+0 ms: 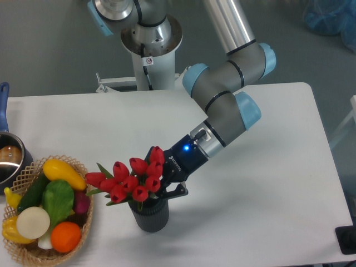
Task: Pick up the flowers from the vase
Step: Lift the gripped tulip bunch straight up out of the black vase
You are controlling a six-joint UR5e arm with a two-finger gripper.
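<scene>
The table lay bare to the right of the vase and behind it, giving open passage there. To the left, the basket of produce stood near, with the flowers leaning toward it. The pot sat at the far left edge, well apart from the vase.

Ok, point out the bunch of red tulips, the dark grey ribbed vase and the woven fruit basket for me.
bunch of red tulips (132, 181), fixed camera, central blooms.
dark grey ribbed vase (150, 218), fixed camera, front wall.
woven fruit basket (84, 224), fixed camera, right rim.
</scene>
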